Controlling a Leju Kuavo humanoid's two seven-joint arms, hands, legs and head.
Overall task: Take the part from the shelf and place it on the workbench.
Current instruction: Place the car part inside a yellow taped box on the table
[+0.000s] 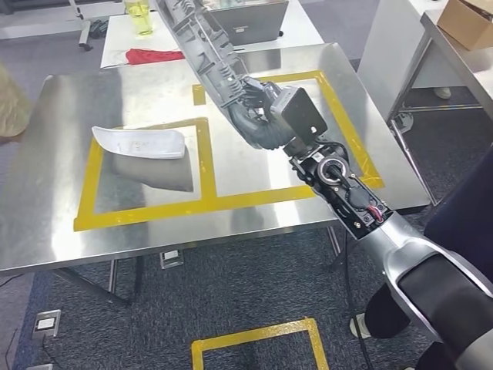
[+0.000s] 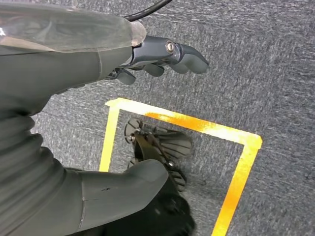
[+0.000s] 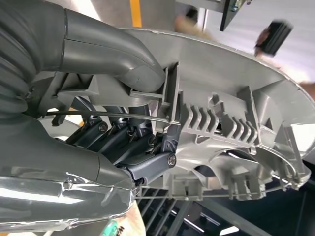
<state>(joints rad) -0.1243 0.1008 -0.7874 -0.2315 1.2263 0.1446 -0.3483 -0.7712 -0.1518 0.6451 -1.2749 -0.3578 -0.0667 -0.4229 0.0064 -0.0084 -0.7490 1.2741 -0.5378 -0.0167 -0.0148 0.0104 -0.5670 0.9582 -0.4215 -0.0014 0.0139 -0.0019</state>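
A long grey ribbed plastic part (image 1: 200, 46) is held above the steel workbench (image 1: 58, 223), slanting from the top edge down to my right hand (image 1: 262, 108). That hand grips the part's lower end over the right yellow-taped box (image 1: 343, 123). Up close, the right hand (image 3: 122, 142) wraps its fingers (image 3: 148, 164) around the ribbed part (image 3: 230, 128), thumb on one side. A white curved part (image 1: 139, 142) lies in the left taped box. My left hand (image 2: 156, 54) hangs over the carpet, fingers close together, holding nothing.
Behind the bench stands a white table with a laptop (image 1: 249, 21), a red cloth (image 1: 152, 55) and a yellow-green container (image 1: 139, 15). A cardboard box (image 1: 467, 23) sits on a table at right. A yellow tape square (image 1: 256, 339) marks the carpet in front.
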